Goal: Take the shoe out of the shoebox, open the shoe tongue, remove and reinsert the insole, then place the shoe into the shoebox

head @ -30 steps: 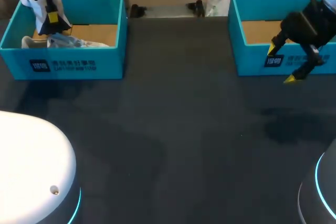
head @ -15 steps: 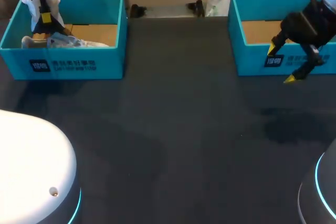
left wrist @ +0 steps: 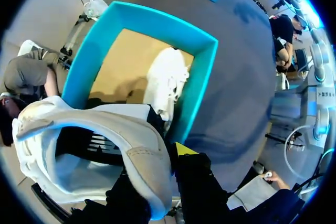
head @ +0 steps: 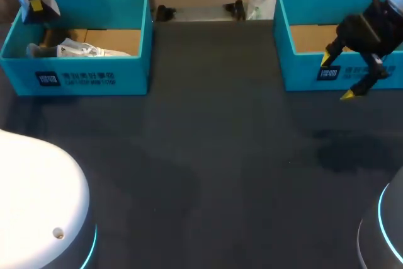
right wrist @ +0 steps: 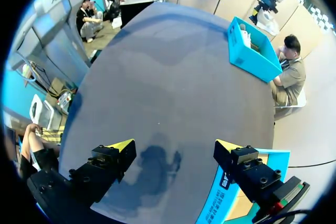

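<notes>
Left claw (head: 36,3): clamped on the collar of a white shoe (left wrist: 105,119); one yellow tip shows beside the heel.
Shoe: hangs above the far left corner of the left shoebox (head: 133,74), its opening facing the wrist camera.
Inside that box: a second white shoe (head: 79,48) lies on the brown floor by the near wall.
Table (head: 208,155): dark, bare between the boxes.
Right claw (right wrist: 175,148): spread wide, holding nothing, just before the front wall of the right shoebox (head: 302,75).
</notes>
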Tool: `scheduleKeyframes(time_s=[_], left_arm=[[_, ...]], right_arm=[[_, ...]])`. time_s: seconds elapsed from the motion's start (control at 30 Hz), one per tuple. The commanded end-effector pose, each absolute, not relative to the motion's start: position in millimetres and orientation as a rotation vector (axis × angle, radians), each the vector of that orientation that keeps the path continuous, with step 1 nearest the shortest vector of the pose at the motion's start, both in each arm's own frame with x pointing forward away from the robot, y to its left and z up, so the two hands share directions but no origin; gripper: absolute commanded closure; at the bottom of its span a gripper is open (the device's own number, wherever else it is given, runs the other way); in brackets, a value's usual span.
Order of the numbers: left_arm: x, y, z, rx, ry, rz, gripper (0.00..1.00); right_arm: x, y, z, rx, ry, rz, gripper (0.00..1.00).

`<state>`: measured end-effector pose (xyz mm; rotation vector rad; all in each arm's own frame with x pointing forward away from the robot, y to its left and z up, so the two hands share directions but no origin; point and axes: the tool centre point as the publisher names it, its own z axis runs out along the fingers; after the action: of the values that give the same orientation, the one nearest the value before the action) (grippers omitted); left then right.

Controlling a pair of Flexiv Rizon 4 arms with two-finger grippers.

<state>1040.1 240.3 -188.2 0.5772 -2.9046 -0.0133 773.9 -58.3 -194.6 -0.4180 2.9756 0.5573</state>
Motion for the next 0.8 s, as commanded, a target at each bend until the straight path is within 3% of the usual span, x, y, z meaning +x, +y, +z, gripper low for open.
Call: scheduleKeyframes(time_s=[0.03, 0.33, 0.53, 0.8], left_arm=[[1061.2, 253.7, -190.9, 0.581, -2.903, -0.001, 1.00], [1087.5, 265.7, -195.8, 0.480, -2.956, -0.014, 1.00], [1089.6, 272.5, -197.5, -0.084, -2.983, -0.152, 1.00], [1084.3, 304.5, -188.9, -1.181, -2.859, -0.359, 1.00]], right_arm=[[775.5, -57.8, -195.1, -0.419, 2.979, 0.555, 0.00], [775.5, -57.8, -195.1, -0.419, 2.979, 0.555, 0.00], [775.5, -57.8, -195.1, -0.419, 2.979, 0.555, 0.00], [775.5, -57.8, -195.1, -0.419, 2.979, 0.555, 0.00]])
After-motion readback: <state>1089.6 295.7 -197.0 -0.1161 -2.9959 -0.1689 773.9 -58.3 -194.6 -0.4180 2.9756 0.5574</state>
